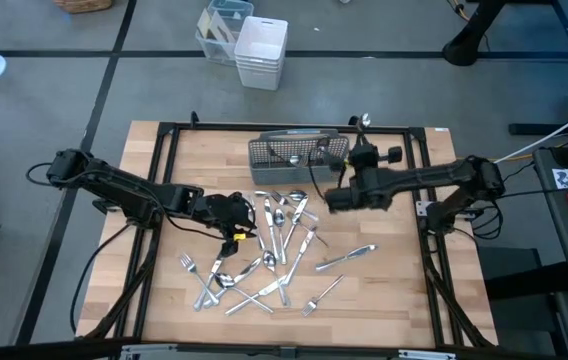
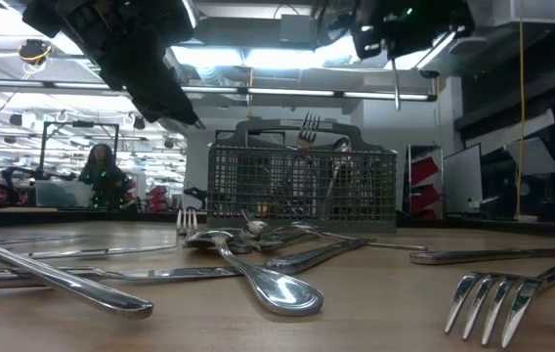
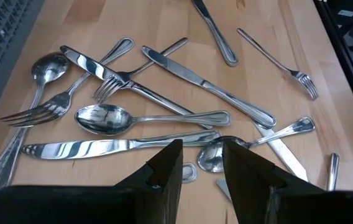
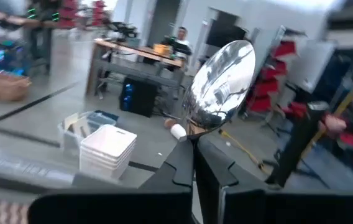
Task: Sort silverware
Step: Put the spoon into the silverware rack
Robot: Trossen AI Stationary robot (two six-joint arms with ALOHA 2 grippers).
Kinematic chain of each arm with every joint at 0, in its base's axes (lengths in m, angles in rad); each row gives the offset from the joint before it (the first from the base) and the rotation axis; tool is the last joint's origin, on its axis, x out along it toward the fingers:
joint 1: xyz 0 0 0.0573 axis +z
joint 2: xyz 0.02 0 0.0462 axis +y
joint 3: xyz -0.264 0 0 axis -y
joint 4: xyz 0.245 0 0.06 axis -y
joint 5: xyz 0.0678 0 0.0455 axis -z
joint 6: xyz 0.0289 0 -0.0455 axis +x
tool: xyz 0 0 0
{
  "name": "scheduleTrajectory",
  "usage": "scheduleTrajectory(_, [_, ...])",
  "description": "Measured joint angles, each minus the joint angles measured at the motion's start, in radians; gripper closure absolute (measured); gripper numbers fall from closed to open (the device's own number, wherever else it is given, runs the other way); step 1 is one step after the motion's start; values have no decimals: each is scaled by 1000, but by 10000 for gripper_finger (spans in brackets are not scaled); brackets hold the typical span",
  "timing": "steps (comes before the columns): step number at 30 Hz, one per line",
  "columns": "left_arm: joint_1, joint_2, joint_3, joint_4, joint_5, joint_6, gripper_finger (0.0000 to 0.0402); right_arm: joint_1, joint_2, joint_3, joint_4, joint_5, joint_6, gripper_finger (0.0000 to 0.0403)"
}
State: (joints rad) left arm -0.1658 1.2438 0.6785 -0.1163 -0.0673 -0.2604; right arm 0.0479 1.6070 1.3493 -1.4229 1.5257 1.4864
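The silverware (image 1: 274,250) lies scattered in a loose pile on the wooden table: forks, knives and spoons (image 3: 105,118) crossing one another. A grey mesh caddy (image 1: 297,160) stands at the far edge with a fork (image 2: 309,127) upright in it, tines up. My left gripper (image 3: 200,155) hovers open just over the pile's left side (image 1: 244,218), touching nothing. My right gripper (image 1: 364,155) is raised beside the caddy's right end, pointing level toward the far edge and shut on a spoon (image 4: 220,81). My right gripper pinches the spoon between its two fingers at the neck just below the bowl (image 4: 192,134). The bowl (image 4: 223,74) sticks out beyond the fingertips, and the handle hangs down below the fingers. The spoon is lifted clear of the table.
A black frame rail (image 1: 169,150) runs around the tabletop. White and clear bins (image 1: 261,52) stand on the floor beyond the far edge. People (image 2: 97,171) sit far off in the room behind. Bare wood (image 1: 394,280) lies at the near right.
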Motion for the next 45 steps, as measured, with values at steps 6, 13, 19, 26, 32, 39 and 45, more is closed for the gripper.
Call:
scheduleTrajectory(6, [0,0,0,0,-1,1,295,-58,1,-47,176,5,-12,399])
scheduleTrajectory(13, [0,0,0,0,-4,6,295,-53,1,-59,188,6,-62,400])
scheduleTrajectory(19, [1,1,0,0,-7,7,295,4,0,-59,230,-78,-307,400])
scheduleTrajectory(26, [1,1,0,0,-7,6,295,44,0,-59,400,-444,-728,400])
scheduleTrajectory(32, [1,1,0,-1,-7,6,295,12,-17,-59,779,-649,-1193,400])
scheduleTrajectory(39, [1,2,0,-5,-7,1,295,-96,-87,-59,1018,-895,-1473,399])
scheduleTrajectory(45, [1,2,0,-8,-7,5,295,-162,-209,-125,1054,-838,-1482,398])
